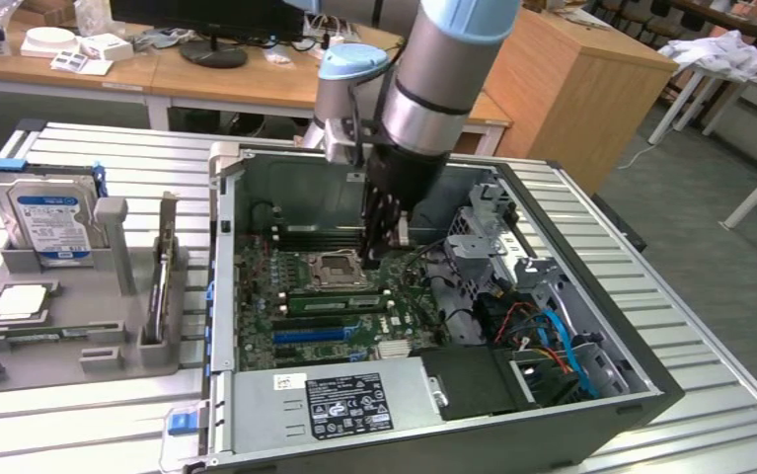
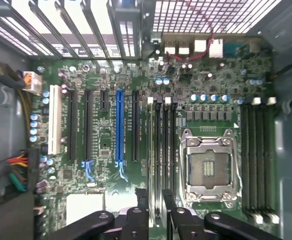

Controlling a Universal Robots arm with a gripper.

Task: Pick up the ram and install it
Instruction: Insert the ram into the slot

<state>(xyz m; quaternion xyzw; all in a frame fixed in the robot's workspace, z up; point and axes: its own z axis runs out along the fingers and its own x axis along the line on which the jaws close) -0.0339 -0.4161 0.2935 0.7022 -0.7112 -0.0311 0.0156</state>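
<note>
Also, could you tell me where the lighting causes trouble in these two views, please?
Exterior view: the case interior lies in shadow beneath the arm, while the slatted table around it is bright. Wrist view: the vent grille is washed out by light behind it, a pale patch glares on the motherboard, and the pincer shows as a dark shape.

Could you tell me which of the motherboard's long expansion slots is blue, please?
The blue slot between the short black slot and a long black slot; the others are black, save the white slot.
</note>
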